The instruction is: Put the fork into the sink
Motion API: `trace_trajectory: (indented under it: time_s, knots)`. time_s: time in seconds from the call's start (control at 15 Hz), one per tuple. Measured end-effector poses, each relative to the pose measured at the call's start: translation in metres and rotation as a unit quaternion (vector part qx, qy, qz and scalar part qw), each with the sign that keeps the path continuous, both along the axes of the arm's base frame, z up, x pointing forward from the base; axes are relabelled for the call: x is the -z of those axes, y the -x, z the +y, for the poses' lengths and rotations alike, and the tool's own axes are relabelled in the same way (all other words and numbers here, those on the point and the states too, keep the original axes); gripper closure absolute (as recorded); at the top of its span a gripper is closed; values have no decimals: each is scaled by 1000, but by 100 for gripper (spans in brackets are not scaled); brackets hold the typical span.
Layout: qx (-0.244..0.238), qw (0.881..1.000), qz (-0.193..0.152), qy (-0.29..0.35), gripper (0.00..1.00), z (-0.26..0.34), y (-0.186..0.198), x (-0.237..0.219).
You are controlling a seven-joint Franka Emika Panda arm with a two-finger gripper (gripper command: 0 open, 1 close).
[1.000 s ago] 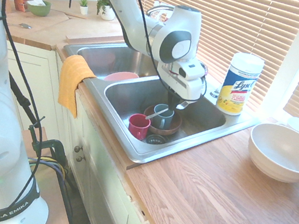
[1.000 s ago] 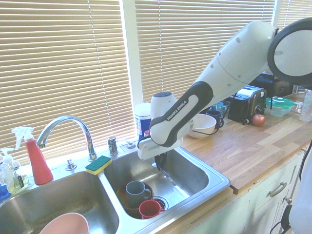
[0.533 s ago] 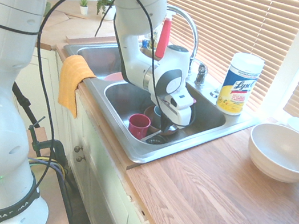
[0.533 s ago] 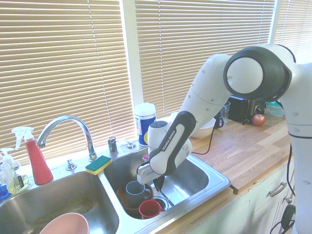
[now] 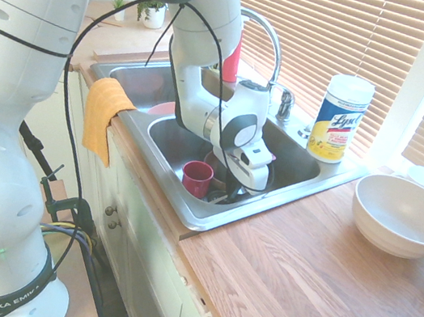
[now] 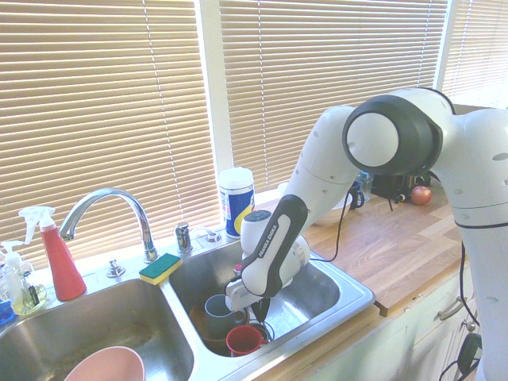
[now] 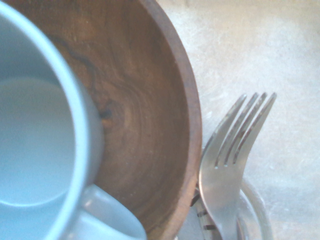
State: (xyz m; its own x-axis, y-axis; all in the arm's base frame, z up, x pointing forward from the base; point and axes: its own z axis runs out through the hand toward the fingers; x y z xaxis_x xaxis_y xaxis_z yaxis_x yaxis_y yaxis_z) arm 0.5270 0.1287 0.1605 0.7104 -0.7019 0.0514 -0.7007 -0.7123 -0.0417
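Gripper: the gripper points straight down, low inside the right basin of the sink; its fingers are pressed together on the handle of the fork.
Fork: tines forward, hanging just above the basin floor, beside the rim of the wooden bowl; whether it touches the rim I cannot tell.
Wooden bowl: sits near the middle of the basin floor and holds a grey-blue mug.
Red cup: the red cup stands close by, toward the basin's front wall.
Drain: the drain shows partly under the fork's neck in the wrist view.
Step in hand: releasing the fork in the sink, as I judge it.
Doing it well: open the fingers only with the fork low over bare steel, so it lies flat and does not strike the bowl or mug; then lift straight up, clear of the crockery.
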Motion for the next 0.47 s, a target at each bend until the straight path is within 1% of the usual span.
trace_trajectory:
  time_s: [0.13, 0.27, 0.33, 0.47]
  knots:
    - [1, 1000, -7, -1, 0, 3, -5, -6]
    - [3, 1000, -11, 3, 0, 0, -11, -22]
    - [5, 1000, -9, 6, 0, -1, -13, -39]
    - [1, 1000, 2, 6, 0, -3, -15, -90]
